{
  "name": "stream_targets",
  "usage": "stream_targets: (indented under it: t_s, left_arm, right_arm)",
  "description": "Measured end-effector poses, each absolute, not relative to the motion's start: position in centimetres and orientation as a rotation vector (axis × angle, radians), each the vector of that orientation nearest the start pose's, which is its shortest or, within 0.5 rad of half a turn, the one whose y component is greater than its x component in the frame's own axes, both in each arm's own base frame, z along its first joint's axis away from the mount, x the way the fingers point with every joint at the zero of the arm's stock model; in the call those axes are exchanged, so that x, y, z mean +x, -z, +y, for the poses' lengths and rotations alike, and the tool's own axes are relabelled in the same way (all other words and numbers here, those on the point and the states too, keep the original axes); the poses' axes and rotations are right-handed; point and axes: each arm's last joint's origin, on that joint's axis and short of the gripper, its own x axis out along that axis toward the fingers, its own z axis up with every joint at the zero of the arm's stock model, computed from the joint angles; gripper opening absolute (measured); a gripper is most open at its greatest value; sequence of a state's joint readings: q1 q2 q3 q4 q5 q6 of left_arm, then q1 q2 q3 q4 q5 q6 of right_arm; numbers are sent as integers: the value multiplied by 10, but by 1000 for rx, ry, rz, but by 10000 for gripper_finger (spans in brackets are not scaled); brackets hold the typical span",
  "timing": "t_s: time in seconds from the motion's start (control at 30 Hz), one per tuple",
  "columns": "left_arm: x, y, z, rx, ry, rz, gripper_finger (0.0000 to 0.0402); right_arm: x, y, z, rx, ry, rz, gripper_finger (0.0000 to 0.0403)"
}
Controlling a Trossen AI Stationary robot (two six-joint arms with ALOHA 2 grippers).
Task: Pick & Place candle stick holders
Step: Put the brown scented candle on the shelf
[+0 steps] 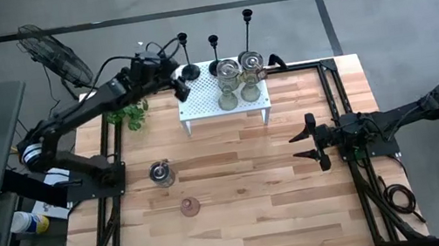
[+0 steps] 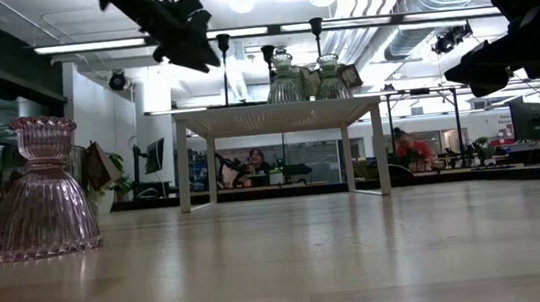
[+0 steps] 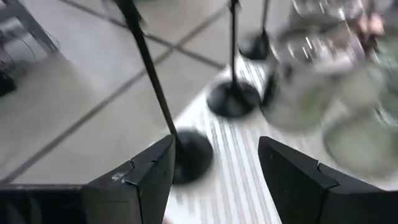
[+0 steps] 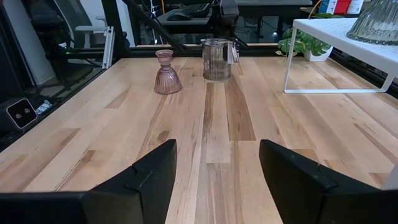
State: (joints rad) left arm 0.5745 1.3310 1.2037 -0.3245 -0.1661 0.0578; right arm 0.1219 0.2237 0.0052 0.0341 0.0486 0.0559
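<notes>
Three thin black candlesticks point(image 1: 215, 53) stand on their round bases along the far edge of the white shelf point(image 1: 200, 108). Beside them on the shelf are two greenish glass holders point(image 1: 227, 86) and two clear ones point(image 1: 252, 72). My left gripper point(image 3: 216, 143) hovers open at the shelf's far left corner point(image 1: 182, 85). The leftmost candlestick's base point(image 3: 194, 155) stands just ahead of its one finger. A clear glass holder point(image 1: 160, 173) and a pinkish one point(image 1: 189, 205) rest on the table. My right gripper point(image 1: 307, 143) waits open at the table's right.
A small green plant point(image 1: 132, 115) sits left of the shelf, under my left arm. The shelf stands on thin legs point(image 2: 185, 170) with open table beneath it. Bare wood lies between the two table holders and my right gripper point(image 4: 217, 146). A fan point(image 1: 54, 52) stands beyond the far left corner.
</notes>
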Motion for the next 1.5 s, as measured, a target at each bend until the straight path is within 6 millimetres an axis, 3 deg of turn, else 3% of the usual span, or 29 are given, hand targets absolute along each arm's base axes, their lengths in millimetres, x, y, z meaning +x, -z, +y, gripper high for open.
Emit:
stream_targets:
  t_s: [0.27,0.43,0.8,0.93,1.17,1.5]
  left_arm:
    - [221,-345,121,-78,-610,702,227]
    - [207,-338,93,-200,-576,856,227]
    - [187,-319,46,-601,-760,1135,227]
    - [186,-313,35,-684,-816,1163,227]
    - [193,-279,25,-836,-775,1183,227]
    - [184,-244,15,-887,-829,1302,227]
  right_arm:
    - [109,-150,12,40,-68,185,221]
    - [109,-150,12,40,-68,186,221]
    - [109,-150,12,40,-68,185,221]
    - [109,-150,12,40,-68,185,221]
    - [109,-150,12,40,-68,186,221]
    - [109,-150,12,40,-68,186,221]
